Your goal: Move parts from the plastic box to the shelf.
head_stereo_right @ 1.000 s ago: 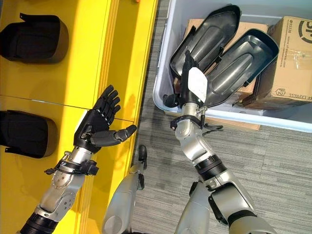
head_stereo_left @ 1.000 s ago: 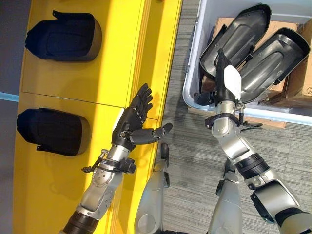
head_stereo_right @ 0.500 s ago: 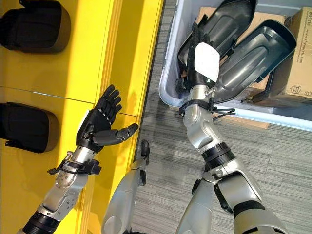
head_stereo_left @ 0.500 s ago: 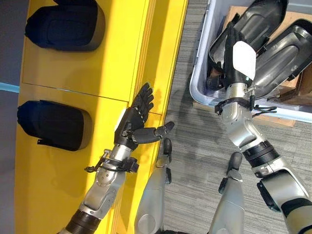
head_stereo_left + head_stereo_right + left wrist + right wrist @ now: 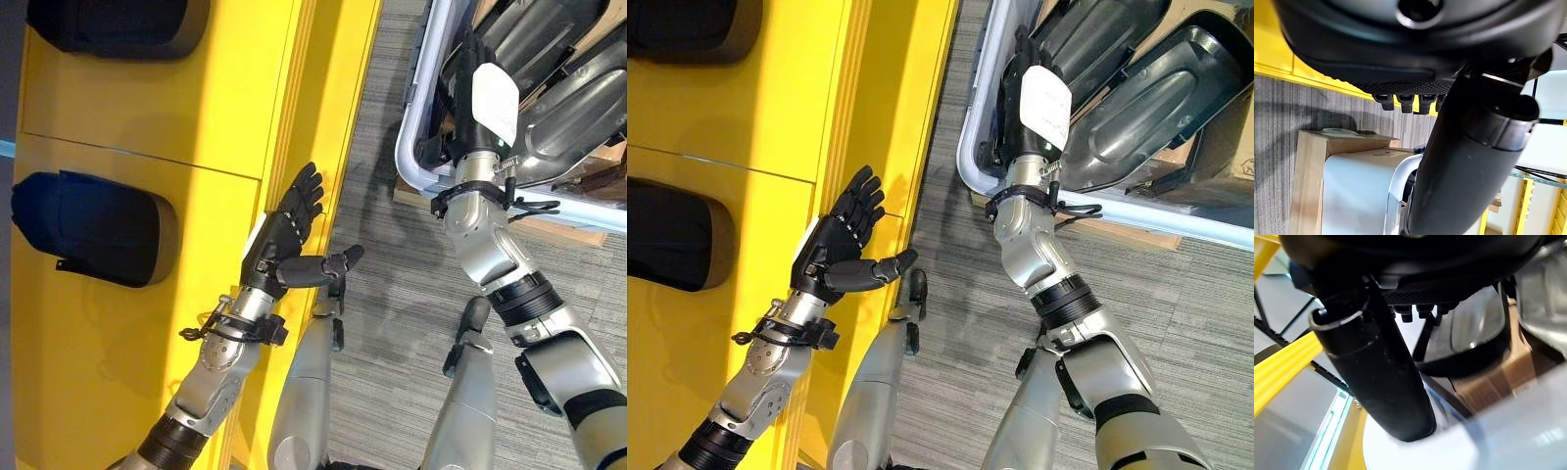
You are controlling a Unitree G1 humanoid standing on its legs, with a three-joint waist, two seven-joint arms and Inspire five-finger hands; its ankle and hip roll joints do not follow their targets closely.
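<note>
Two dark grey shell-shaped parts (image 5: 573,103) lie overlapping in the pale plastic box (image 5: 415,147) at the upper right. My right hand (image 5: 487,96), with a white cover on its back, reaches over the box's near rim, fingers straight and lying against the nearer part (image 5: 1474,333); it is open. Two black parts (image 5: 93,230) (image 5: 108,22) rest on the yellow shelf (image 5: 216,117) at the left. My left hand (image 5: 282,247) hovers open over the shelf's right edge, palm facing right, thumb pointing right, holding nothing.
Brown cardboard boxes (image 5: 1242,147) sit in the plastic box beside the parts, and a cardboard sheet (image 5: 554,230) pokes out beneath it. Grey striped carpet (image 5: 392,323) runs between the shelf and the box.
The camera has shifted. My right hand has pushed further over the rim into the box, along the nearer part. The left hand stays open by the shelf edge.
</note>
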